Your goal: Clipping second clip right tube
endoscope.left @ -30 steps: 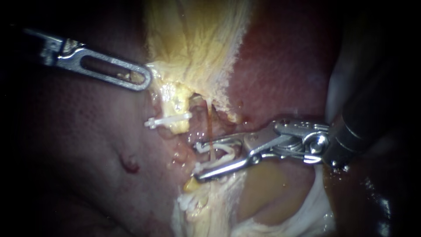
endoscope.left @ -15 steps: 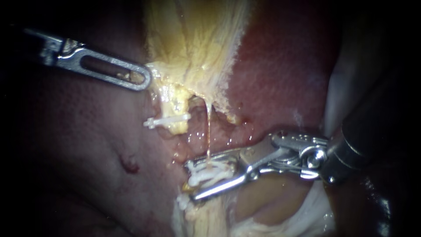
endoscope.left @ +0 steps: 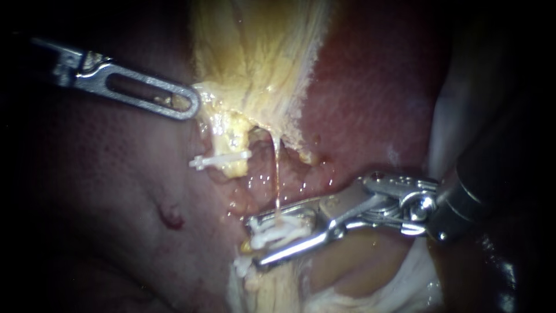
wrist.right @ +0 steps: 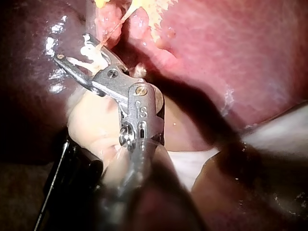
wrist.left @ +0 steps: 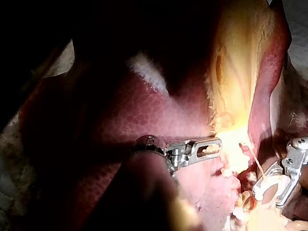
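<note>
The right instrument (endoscope.left: pixel 258 243) comes in from the right. Its two jaws stand a little apart and pinch a white clip (endoscope.left: pixel 281 232) between them. The thin right tube (endoscope.left: pixel 277 174) hangs straight down into that clip, and passes in front of the top jaw. A lower clip (endoscope.left: pixel 242 268) sits just under the jaws. A stump clip (endoscope.left: pixel 220 159) crosses the fat yellow stump (endoscope.left: pixel 234 136) nearby. The left instrument (endoscope.left: pixel 188 104) bites the edge of the yellow tissue (endoscope.left: pixel 255 52). Red liver (endoscope.left: pixel 116 191) lies all around.

Bright centre, dark shadowed edges, small glints on wet liver (endoscope.left: pixel 370 87)
</note>
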